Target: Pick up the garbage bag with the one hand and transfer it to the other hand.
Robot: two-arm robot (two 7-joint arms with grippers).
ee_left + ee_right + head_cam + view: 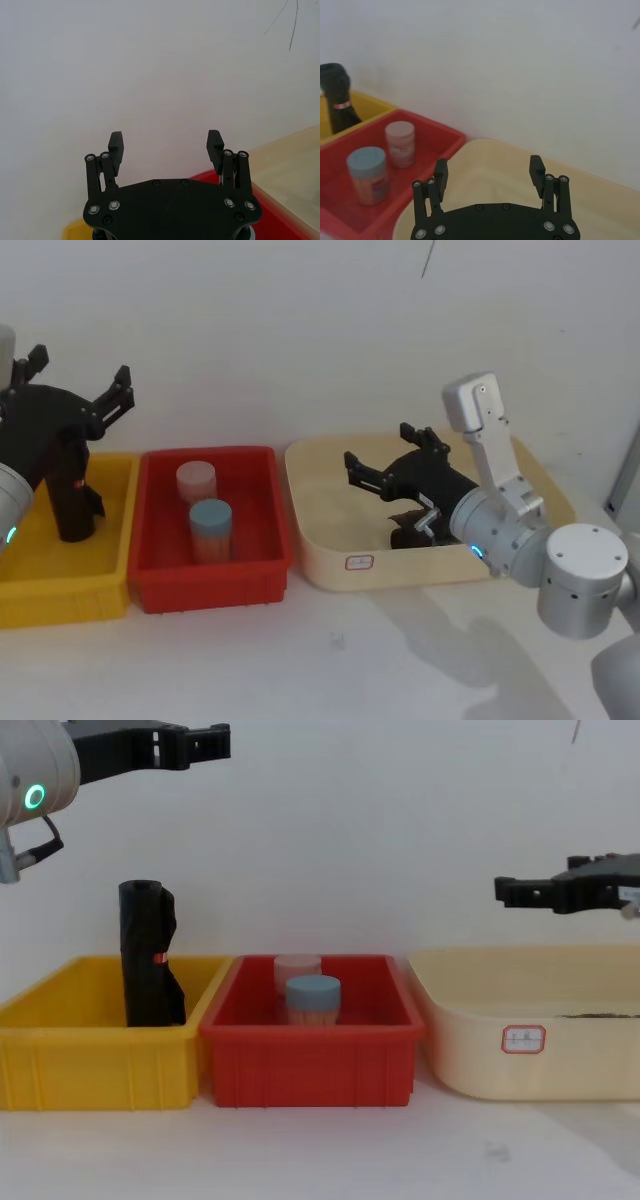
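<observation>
The garbage bag is in view as a plain roll. The black roll with a small red-orange mark [70, 495] stands upright in the yellow bin [110, 540]. My left gripper [80, 370], on the green-ringed arm, hovers open and empty well above that bin, also seen high in the chest view [205, 740]. My right gripper [380, 448], on the blue-ringed arm, hangs open and empty over the cream bin [330, 540]. A dark shape [408, 533] lies in that bin beneath the right arm; I cannot tell what it is.
The red bin [160, 570] between the other two holds a blue-lidded jar [210, 528] and a pale pink-lidded jar [196, 480]. A white wall stands close behind the bins. Bare white table runs along the front.
</observation>
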